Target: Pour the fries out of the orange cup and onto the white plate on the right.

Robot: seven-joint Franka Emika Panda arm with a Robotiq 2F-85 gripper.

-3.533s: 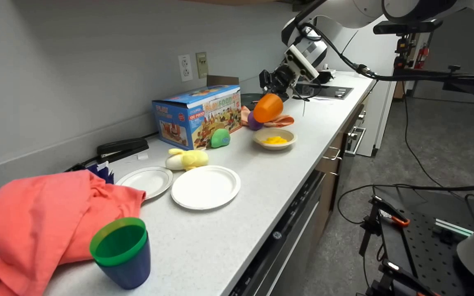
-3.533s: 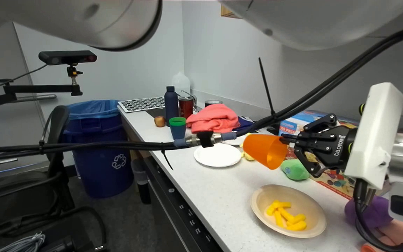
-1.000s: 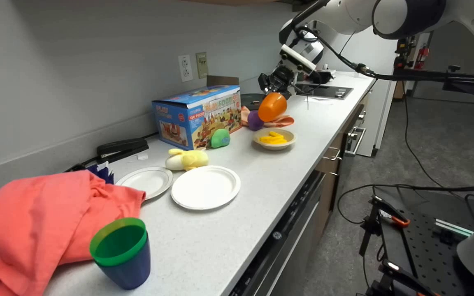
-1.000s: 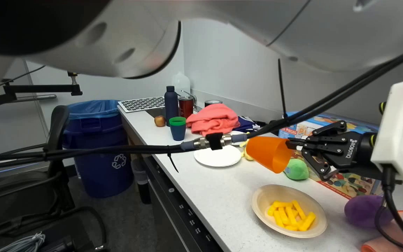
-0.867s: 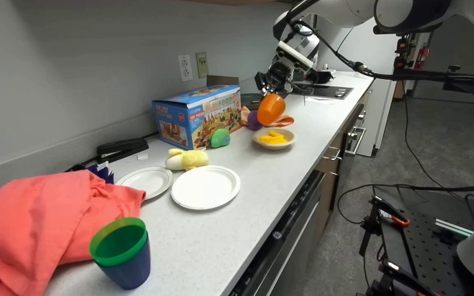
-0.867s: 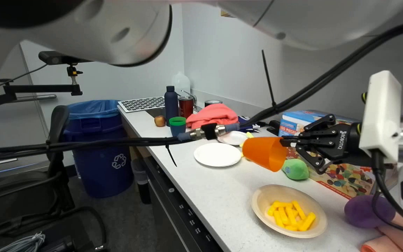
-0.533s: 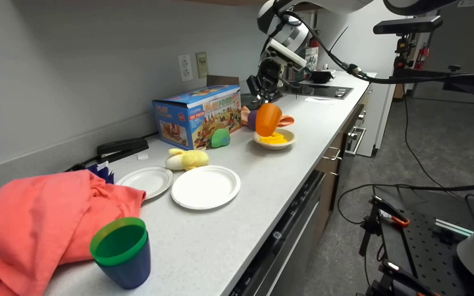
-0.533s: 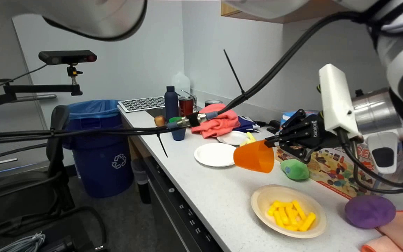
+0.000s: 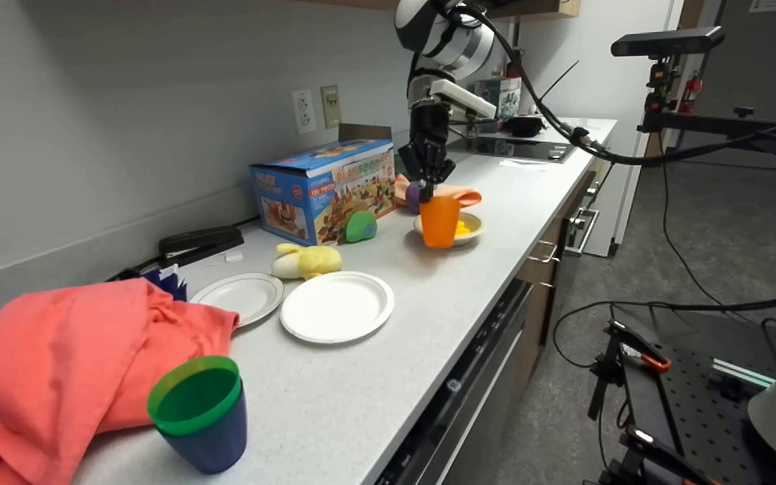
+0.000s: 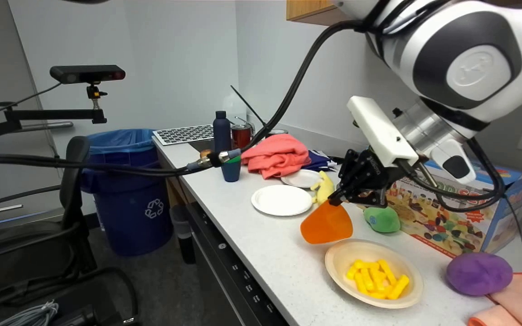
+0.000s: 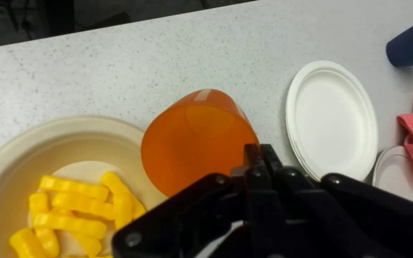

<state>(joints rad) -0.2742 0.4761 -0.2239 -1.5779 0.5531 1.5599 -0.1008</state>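
My gripper [image 9: 426,192] is shut on the rim of the orange cup [image 9: 440,225], with a fingertip on each side of its wall in the wrist view [image 11: 259,152]. The cup [image 10: 326,224] hangs tilted just past the bowl's edge, its mouth toward the bowl; I see no fries inside it [image 11: 199,143]. Yellow fries [image 10: 374,277] lie in the beige bowl [image 10: 337,260], also seen in the wrist view [image 11: 74,208]. A bare white plate [image 9: 337,307] lies apart from the cup. A smaller white plate [image 9: 240,298] lies beside it, partly under a coral cloth.
A nested green and blue cup [image 9: 199,417] stands near the coral cloth [image 9: 91,357]. A yellow banana plush [image 9: 307,261], a green toy [image 9: 361,227] and a toy-food box [image 9: 324,192] line the wall side. A purple toy [image 10: 478,274] sits beyond the bowl.
More fries appeared in the bowl between 3.5 and 1.0 seconds ago. Since then the held cup has moved off the bowl toward the white plates, come lower and turned more upright.
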